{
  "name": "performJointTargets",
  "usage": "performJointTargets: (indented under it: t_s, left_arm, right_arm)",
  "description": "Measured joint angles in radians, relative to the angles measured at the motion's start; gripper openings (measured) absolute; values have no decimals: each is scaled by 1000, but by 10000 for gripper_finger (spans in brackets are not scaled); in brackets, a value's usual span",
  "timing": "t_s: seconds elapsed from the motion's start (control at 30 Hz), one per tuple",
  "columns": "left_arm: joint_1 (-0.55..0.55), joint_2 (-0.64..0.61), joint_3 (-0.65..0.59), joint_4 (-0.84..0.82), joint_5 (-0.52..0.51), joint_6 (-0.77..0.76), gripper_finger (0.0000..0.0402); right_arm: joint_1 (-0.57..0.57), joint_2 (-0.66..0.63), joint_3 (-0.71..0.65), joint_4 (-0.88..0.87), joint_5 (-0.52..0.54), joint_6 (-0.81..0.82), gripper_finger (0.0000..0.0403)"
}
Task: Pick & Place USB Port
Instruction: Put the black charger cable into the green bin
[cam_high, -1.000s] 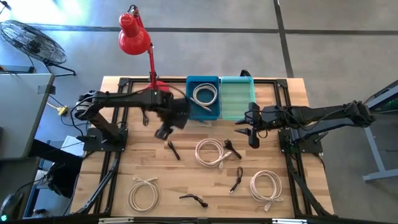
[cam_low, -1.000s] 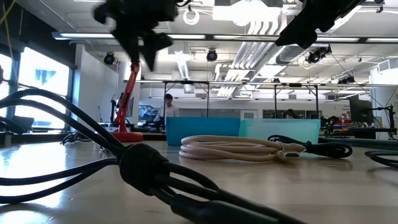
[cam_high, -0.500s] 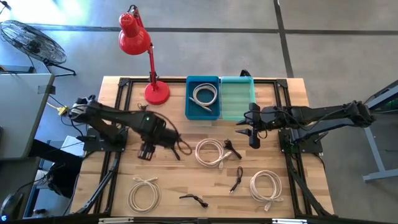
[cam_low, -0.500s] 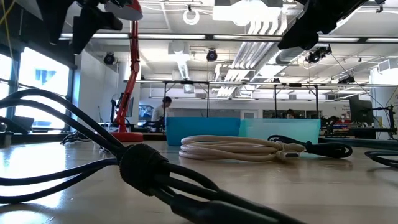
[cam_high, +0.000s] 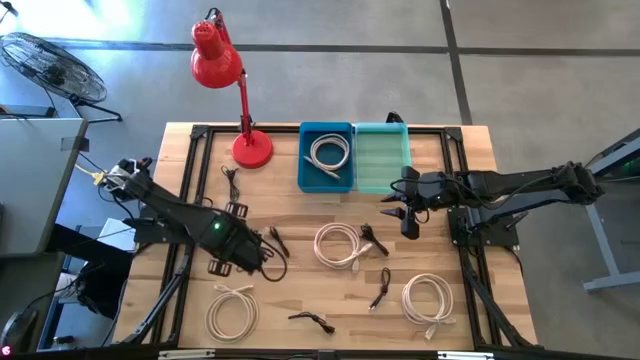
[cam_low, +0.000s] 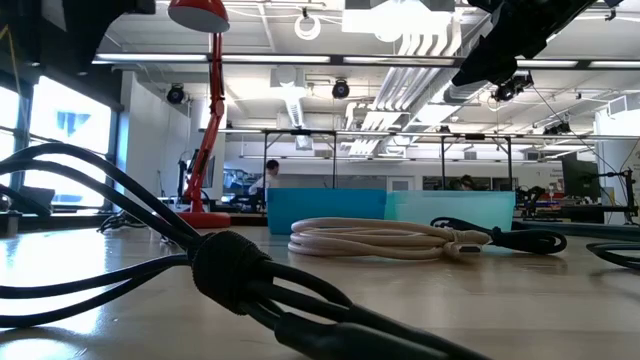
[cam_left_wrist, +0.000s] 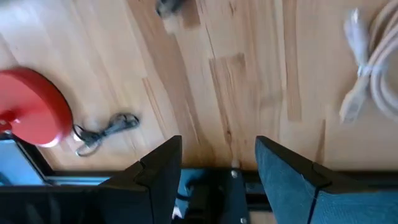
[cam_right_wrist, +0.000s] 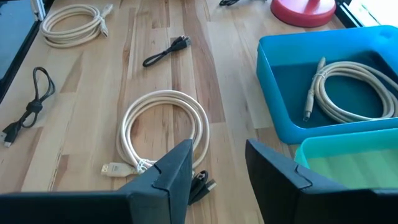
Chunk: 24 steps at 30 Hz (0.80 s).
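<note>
Several short black USB cables lie flat on the wooden table: one (cam_high: 278, 241) just right of my left gripper (cam_high: 225, 262), one (cam_high: 372, 238) just left of my right gripper (cam_high: 408, 222), one (cam_high: 380, 288) nearer the front. My left gripper (cam_left_wrist: 217, 165) is open and empty over bare wood. My right gripper (cam_right_wrist: 217, 165) is open and empty, hovering with that black cable (cam_right_wrist: 202, 180) at its fingertips and a white coil (cam_right_wrist: 165, 124) beyond it. A blue bin (cam_high: 325, 170) holds a white cable (cam_high: 328, 152).
A teal bin (cam_high: 381, 157) stands to the right of the blue one at the far edge. A red lamp (cam_high: 251, 149) stands at the far left, with a small black cable (cam_left_wrist: 106, 130) near its base. White coils (cam_high: 232, 310) (cam_high: 428, 298) lie toward the near edge.
My left arm has swung away from the blue bin, toward the table's near-left, and ended up high over the wood left of the middle white coil. My right arm has kept still. No cable has shifted.
</note>
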Motion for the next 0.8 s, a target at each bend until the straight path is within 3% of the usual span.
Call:
performJointTargets:
  t_s: [0.37, 0.6, 0.8]
  left_arm:
    - [49, -61, -226, 3, -19, 30, 198]
    - [200, -222, -375, 28, -125, -10, 198]
    - [366, -332, -441, 204, -207, -81, 198]
  right_arm:
    - [0, 0, 0, -4, 0, 0, 142]
    - [0, 0, -48, 43, 0, -2, 142]
    - [0, 0, -99, 108, 16, -22, 142]
